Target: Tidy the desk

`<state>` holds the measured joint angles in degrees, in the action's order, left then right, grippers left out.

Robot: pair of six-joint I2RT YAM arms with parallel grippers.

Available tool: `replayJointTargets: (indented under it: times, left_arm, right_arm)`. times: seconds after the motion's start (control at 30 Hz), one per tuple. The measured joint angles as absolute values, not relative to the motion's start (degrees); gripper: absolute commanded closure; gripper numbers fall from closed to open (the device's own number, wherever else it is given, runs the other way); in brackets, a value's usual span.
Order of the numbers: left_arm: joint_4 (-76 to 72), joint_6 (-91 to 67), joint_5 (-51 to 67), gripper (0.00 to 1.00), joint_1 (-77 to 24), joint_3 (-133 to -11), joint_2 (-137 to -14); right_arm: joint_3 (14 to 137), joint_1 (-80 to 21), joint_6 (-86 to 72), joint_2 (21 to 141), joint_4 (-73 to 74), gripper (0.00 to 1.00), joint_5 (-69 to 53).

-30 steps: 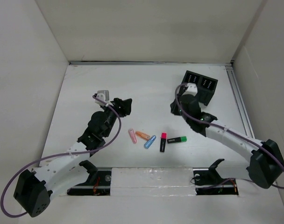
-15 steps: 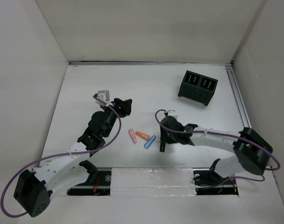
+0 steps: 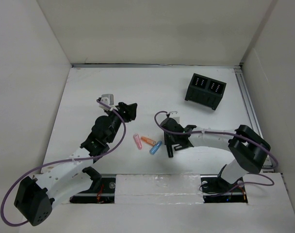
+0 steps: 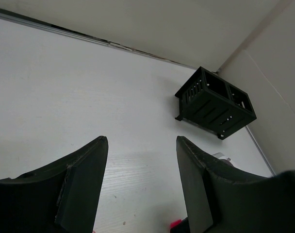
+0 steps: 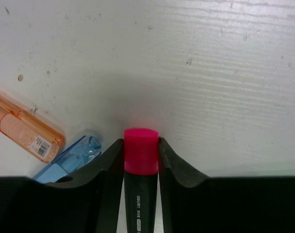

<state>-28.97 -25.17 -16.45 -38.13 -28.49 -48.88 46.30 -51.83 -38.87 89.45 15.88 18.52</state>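
The white desk (image 3: 89, 92) holds a row of markers at its near middle. My right gripper (image 3: 170, 141) is down on a black highlighter with a pink cap (image 3: 170, 152). In the right wrist view both fingers press the sides of the pink cap (image 5: 141, 150), and the highlighter lies on the desk. A pink marker (image 3: 137, 141), an orange one (image 3: 148, 141) and a blue one (image 3: 155, 147) lie just left of it. My left gripper (image 3: 129, 110) hovers open and empty to the upper left (image 4: 141, 143).
A black two-compartment box (image 3: 205, 91) stands at the back right and also shows in the left wrist view (image 4: 215, 102). The orange marker (image 5: 26, 131) and blue marker (image 5: 65, 160) lie close by my right gripper's left finger. Off-white walls surround the desk.
My right arm swung from the black box down to the markers and closed on the pink-capped highlighter. It now covers the spot where the green-capped highlighter lay. The left arm has not moved.
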Motion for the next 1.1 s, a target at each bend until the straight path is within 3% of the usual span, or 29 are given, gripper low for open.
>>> replayJointTargets:
  times: [0.17,0.37,0.6,0.9,1.1]
  left_arm:
    - [-28.91,-25.17,-16.51,0.45,-38.15,-28.47,-48.23]
    - [-28.91,-25.17,-16.51,0.46,-38.15,-28.47,-47.75]
    - [-28.95,-25.45,-16.23,0.46,-37.76,-28.03,-47.86]
    - [-28.97,-25.85,-15.40,0.46,-37.76,-26.96,-47.77]
    - [-29.02,-25.98,-15.18,0.46,-37.76,-26.96,-47.07]
  right_arm:
    - [46.81,-51.83,-38.94,90.32,15.14,0.84,19.51]
    - [47.70,-47.77,-36.77,84.27,16.45,0.82,21.63]
    - [59.55,-25.58,-30.96,76.42,7.62,0.82,23.70]
    - [70.78,-6.59,-25.43,89.49,-5.67,0.84,35.24]
    - [74.17,-1.39,-20.97,97.84,-7.60,0.83,38.54]
